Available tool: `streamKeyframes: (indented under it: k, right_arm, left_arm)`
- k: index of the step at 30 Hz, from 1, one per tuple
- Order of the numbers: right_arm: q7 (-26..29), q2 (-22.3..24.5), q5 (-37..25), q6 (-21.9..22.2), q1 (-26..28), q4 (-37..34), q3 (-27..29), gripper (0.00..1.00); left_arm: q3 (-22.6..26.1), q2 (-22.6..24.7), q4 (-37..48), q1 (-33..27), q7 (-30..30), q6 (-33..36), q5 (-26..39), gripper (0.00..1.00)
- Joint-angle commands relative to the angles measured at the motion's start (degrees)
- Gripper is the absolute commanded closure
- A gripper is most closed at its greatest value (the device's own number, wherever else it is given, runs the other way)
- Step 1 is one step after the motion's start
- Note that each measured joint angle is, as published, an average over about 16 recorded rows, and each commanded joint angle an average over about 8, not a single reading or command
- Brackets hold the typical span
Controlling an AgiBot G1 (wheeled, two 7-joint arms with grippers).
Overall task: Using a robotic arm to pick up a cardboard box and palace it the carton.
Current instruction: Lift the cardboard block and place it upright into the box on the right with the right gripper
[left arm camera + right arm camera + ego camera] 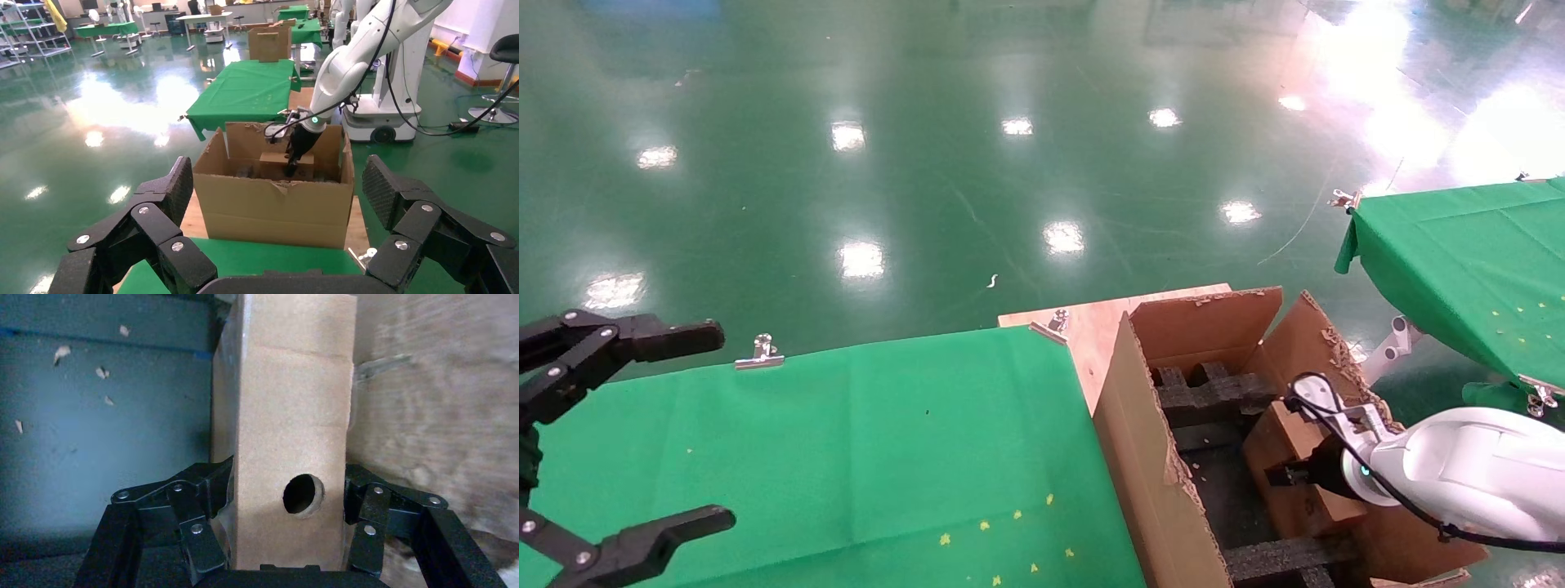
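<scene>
Black and all linked bars, the left gripper [617,433] is hanging over the near left end of the green-clothed table [846,441], its ribbed fingers [168,190] spread wide apart and holding nothing. A metal clip [760,353] is pinching the cloth at the table's far edge. Just beside the table's right end, the carton [1140,441] is standing open on a bare wooden board [1091,322], its corrugated flaps torn ragged and black foam blocks [1205,392] lying in its bottom. Inside it, toward its right wall, the cardboard box [287,416] is sitting clamped between the fingers of the right gripper [284,505], one finger pressing each long side. The box is smooth plain brown, rectangular, with shiny tape along one edge and a small round hole in the face toward the wrist. The robotic arm [1475,474], thick and white with a teal glowing ring, is reaching down into the carton from the right. Farther right a second green-clothed table [1467,261] is standing well apart.
</scene>
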Motion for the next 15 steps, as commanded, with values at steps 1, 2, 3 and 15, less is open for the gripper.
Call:
streamKeyframes:
  k: [1,2,3,15]
  right_arm:
    - [-0.61,-0.41,0.54,0.9,-0.6,-1.11,-0.22,1.0]
    - [-0.94,-0.56,0.83,1.28,-0.79,-1.57,-0.3,1.0]
    - [-1.2,-0.7,1.09,1.58,-0.96,-1.97,-0.37,0.95]
    - [-2.3,-1.26,2.63,3.51,-1.8,-3.61,-0.52,0.0]
  left_arm:
    - [0.01,0.0,0.0,0.0,0.0,0.0,0.0,0.0]
    - [0.01,0.0,0.0,0.0,0.0,0.0,-0.01,0.0]
    - [0.01,-0.01,0.0,0.0,0.01,-0.01,-0.01,0.0]
    - [0.02,-0.01,0.02,0.01,0.02,-0.02,-0.02,0.0]
